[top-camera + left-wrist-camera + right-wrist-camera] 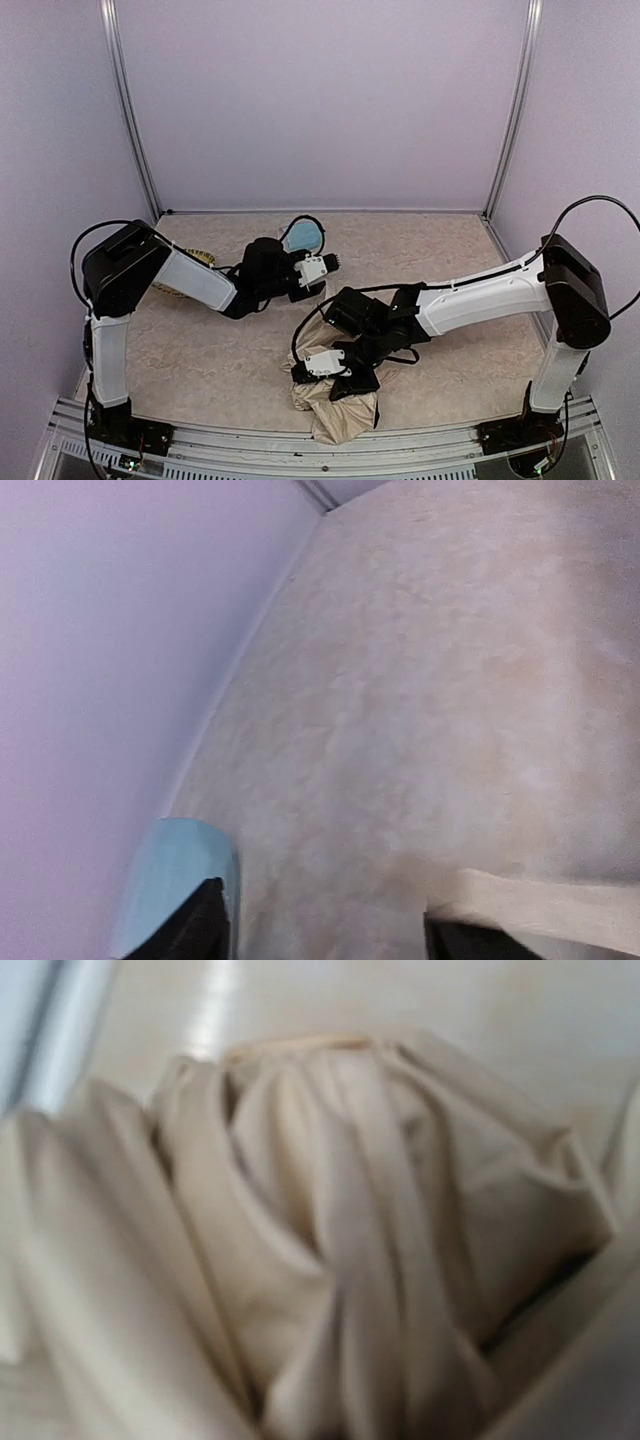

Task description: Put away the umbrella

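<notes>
Umbrella [338, 418] bunched, partly hidden under right claw [350, 386].

My left arm [195, 280] reaches forward with elbow bent, my left gripper [335, 263] pointing to the right, fingers [195, 925] standing apart. My right arm [480, 295] stretches leftward, my right gripper [352, 385] tipped downward, jaw gap hidden.

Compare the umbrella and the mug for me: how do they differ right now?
Colour: the umbrella is cream-beige, the mug light blue.
Form: the umbrella is a soft, crumpled bundle of folds; the mug is a smooth, rigid shape.
Place: the umbrella is at the table's near edge, with the right gripper down on its fabric. The mug is farther back, free beside the open left gripper.
Both are on the table.
</notes>
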Action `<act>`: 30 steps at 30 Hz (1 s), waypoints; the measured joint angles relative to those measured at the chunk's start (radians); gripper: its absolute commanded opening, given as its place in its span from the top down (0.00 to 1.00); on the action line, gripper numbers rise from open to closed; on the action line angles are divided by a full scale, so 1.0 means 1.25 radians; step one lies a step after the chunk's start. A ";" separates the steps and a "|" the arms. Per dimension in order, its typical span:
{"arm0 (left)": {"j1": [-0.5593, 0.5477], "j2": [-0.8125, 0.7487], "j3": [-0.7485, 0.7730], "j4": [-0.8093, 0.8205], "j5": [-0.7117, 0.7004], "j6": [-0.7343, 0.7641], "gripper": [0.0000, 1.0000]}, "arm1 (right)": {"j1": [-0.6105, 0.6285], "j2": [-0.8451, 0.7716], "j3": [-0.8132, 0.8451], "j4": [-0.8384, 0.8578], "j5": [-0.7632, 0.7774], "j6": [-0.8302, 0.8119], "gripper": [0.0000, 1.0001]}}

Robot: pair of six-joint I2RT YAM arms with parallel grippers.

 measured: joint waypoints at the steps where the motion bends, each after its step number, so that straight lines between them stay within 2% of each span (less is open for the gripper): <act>1: 0.011 0.000 0.011 0.016 -0.031 -0.018 0.02 | 0.000 0.005 0.005 -0.013 -0.018 0.002 1.00; 5: 0.070 -0.002 0.078 0.055 -0.134 -0.125 0.01 | -0.013 0.031 0.034 -0.053 -0.075 0.009 1.00; 9: 0.134 -0.052 0.091 0.049 -0.141 -0.235 0.01 | -0.034 0.047 0.053 -0.072 -0.113 0.023 1.00; 12: 0.162 -0.158 0.026 0.059 -0.139 -0.301 0.02 | -0.053 0.064 0.070 -0.087 -0.148 0.039 1.00; 15: 0.145 -0.296 -0.086 0.083 -0.128 -0.338 0.08 | -0.081 0.088 0.091 -0.104 -0.206 0.049 1.00; 19: 0.030 -0.533 -0.282 0.092 -0.110 -0.342 0.16 | -0.129 0.141 0.124 -0.126 -0.318 0.057 1.00; 22: -0.102 -0.646 -0.349 0.011 -0.092 -0.326 0.17 | -0.166 0.176 0.141 -0.138 -0.412 0.058 1.00; 26: -0.273 -0.739 -0.392 -0.132 -0.051 -0.305 0.07 | -0.206 0.215 0.164 -0.158 -0.510 0.056 1.00; 30: -0.352 -0.729 -0.413 -0.211 -0.029 -0.286 0.01 | -0.229 0.253 0.191 -0.185 -0.573 0.056 1.00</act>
